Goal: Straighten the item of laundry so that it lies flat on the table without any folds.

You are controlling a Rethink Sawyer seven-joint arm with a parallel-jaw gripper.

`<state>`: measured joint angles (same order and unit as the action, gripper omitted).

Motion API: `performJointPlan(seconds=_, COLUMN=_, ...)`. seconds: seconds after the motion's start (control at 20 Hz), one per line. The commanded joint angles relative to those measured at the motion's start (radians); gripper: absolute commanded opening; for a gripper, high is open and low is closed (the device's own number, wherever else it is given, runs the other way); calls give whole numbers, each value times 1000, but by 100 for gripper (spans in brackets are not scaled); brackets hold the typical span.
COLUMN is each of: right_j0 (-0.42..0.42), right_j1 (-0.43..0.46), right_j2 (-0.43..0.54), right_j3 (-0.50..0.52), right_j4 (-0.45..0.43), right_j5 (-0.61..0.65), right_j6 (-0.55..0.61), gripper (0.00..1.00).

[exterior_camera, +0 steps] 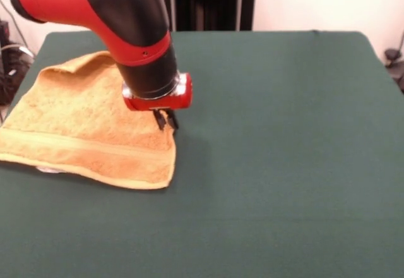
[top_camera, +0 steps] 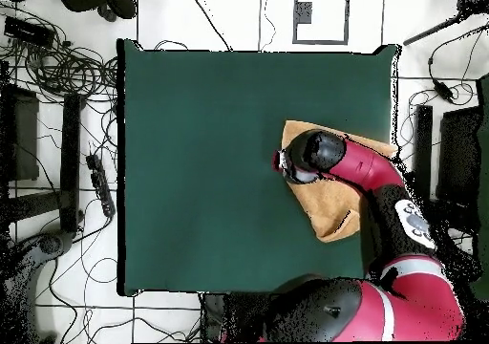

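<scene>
Gripper (exterior_camera: 166, 121) hung from the red and black arm (exterior_camera: 113, 12) at the right edge of the towel (exterior_camera: 82, 126), left of centre in the front view; we saw its two dark fingertips close together, tips at or just above the cloth, but could not tell whether they pinched anything. We found the orange-tan towel lying at the left side of the green table (exterior_camera: 284, 164) in that view, its near border band flat, its far edge rumpled and raised. In the overhead view we saw the towel (top_camera: 334, 211) at the table's (top_camera: 201, 168) right edge, partly hidden under the arm (top_camera: 368, 168).
</scene>
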<state>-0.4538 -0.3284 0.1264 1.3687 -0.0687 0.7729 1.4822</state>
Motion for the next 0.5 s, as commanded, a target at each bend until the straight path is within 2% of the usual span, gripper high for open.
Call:
performJointPlan(seconds=0.05, right_j0=36, right_j1=11, right_j2=121, right_j3=216, right_j4=135, right_j5=-26, right_j6=240, gripper=0)
performJointPlan(seconds=0.5, right_j0=38, right_j1=-12, right_j2=121, right_j3=213, right_j4=247, right_j5=55, right_j6=230, gripper=0)
